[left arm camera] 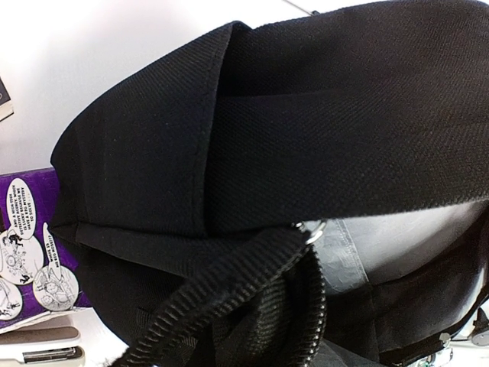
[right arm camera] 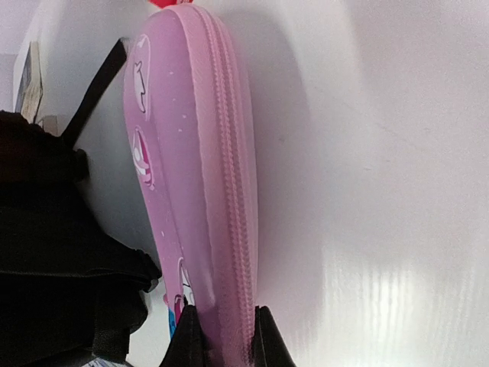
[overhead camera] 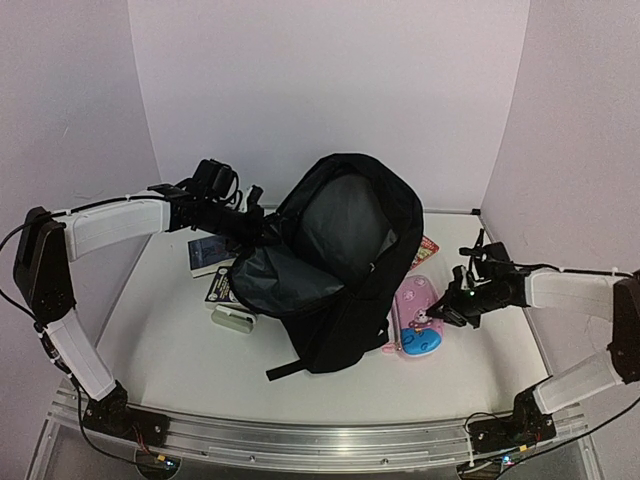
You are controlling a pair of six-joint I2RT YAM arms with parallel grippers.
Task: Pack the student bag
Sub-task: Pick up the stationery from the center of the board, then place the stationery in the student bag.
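Observation:
The student bag (overhead camera: 340, 270), a big black backpack, stands in the middle of the table with its mouth held open and its grey lining showing. My left gripper (overhead camera: 245, 215) is shut on the bag's left rim. In the left wrist view black fabric (left arm camera: 306, 115) and a webbing strap (left arm camera: 229, 283) fill the frame and hide the fingers. A pink pencil case (overhead camera: 418, 320) lies just right of the bag. My right gripper (overhead camera: 447, 305) is shut on the case's zipped edge (right arm camera: 229, 191), with one black fingertip (right arm camera: 183, 344) on each side.
Left of the bag lie a purple comic book (overhead camera: 222, 285), a dark blue book (overhead camera: 205, 250) and a small white item (overhead camera: 233, 320). A red-edged thing (overhead camera: 428, 248) pokes out behind the bag. White walls stand close on three sides.

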